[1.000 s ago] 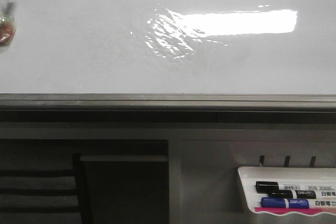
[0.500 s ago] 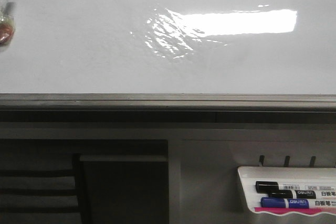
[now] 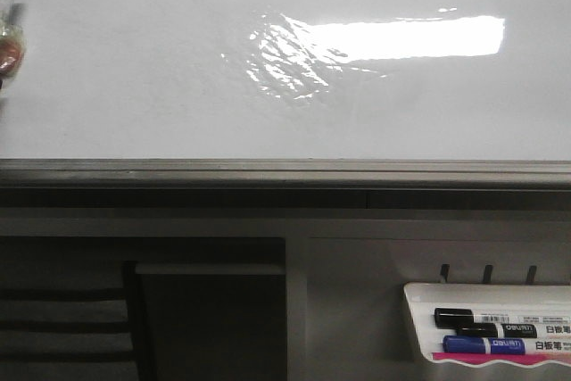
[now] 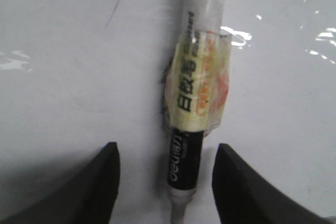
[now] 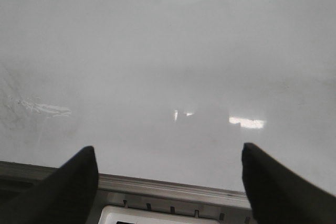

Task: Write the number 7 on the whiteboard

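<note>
The whiteboard (image 3: 134, 86) fills the upper front view, with a bright rectangular reflection (image 3: 410, 37). No number 7 shows on it. The left wrist view has only a short faint dark stroke (image 4: 113, 10). A whiteboard marker (image 4: 191, 103), wrapped in yellowish tape with a black lower band, lies against the board. It also shows at the far left edge of the front view (image 3: 7, 33). My left gripper (image 4: 167, 182) is open, its fingers either side of the marker with a gap on each side. My right gripper (image 5: 168, 182) is open and empty, facing the board's lower part.
A grey metal rail (image 3: 285, 171) edges the board below and also shows in the right wrist view (image 5: 173, 187). A small white marker tray (image 3: 419, 310) at the lower right holds two black markers (image 3: 482, 318) and a blue marker (image 3: 486, 344).
The taped marker at the left edge of the front view is in about the same place. A dark tip has come into view below it. Nothing else has visibly changed.
</note>
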Motion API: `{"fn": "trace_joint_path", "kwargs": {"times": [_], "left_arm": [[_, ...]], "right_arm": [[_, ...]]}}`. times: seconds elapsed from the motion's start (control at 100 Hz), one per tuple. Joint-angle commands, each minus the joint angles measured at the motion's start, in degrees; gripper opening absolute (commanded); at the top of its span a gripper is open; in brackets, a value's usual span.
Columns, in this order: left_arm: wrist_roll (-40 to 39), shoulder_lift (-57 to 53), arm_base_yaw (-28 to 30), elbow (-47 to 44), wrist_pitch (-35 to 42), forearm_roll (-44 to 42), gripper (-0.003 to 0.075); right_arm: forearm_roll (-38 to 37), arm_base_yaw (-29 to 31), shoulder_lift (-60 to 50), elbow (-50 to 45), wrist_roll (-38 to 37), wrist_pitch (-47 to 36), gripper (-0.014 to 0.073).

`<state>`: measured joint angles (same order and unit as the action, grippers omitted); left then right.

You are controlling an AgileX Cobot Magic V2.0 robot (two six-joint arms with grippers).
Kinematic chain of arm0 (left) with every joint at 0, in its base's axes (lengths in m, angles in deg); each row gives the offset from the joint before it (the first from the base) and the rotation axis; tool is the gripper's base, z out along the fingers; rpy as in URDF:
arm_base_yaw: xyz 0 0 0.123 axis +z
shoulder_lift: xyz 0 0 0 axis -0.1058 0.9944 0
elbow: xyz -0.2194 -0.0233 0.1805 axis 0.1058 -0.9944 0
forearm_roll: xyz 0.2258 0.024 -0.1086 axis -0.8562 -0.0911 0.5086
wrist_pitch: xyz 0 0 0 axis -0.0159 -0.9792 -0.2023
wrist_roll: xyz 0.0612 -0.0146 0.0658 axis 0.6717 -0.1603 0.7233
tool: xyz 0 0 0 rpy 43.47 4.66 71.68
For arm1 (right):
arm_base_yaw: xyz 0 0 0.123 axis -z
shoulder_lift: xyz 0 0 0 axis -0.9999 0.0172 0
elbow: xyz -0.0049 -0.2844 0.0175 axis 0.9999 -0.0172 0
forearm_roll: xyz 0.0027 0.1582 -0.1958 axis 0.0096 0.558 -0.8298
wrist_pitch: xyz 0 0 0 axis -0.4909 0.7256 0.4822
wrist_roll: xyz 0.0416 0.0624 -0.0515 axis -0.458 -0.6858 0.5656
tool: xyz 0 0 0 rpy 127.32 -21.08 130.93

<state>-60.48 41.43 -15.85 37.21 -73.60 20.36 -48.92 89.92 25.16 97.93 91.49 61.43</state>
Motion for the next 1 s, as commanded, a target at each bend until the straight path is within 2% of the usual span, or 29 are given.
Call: {"fn": "trace_joint_path", "kwargs": {"times": [0.0,0.15,0.26,0.64,0.71,0.9,0.99], "left_arm": [[-0.07,-0.52,-0.52,1.70,4.69,-0.75,0.0261],[-0.07,-0.28,-0.64,1.70,5.11,-0.82,0.0149],[-0.07,-0.28,-0.64,1.70,5.52,-0.82,0.0094],[-0.07,-0.40,-0.64,1.91,4.99,-0.82,-0.0020],[-0.07,-0.99,-0.64,3.57,-0.28,-1.88,-0.0020],[-0.07,-2.66,-0.64,11.15,-22.83,-3.22,-0.0020],[3.65,-3.80,-1.74,14.29,-31.07,-3.22,-0.0020]], "right_arm": [[0.29,0.22,0.89,1.87,0.63,-4.58,0.0512],[0.29,0.22,0.89,1.87,0.63,-4.58,0.0512],[0.29,0.22,0.89,1.87,0.63,-4.58,0.0512],[0.29,0.22,1.37,2.52,0.63,-3.72,0.0512],[0.56,0.22,3.03,4.35,0.63,-0.01,0.0512],[0.68,0.22,11.53,11.07,0.63,11.05,0.0510],[1.63,0.22,15.62,14.22,2.86,15.55,0.0510]]}}
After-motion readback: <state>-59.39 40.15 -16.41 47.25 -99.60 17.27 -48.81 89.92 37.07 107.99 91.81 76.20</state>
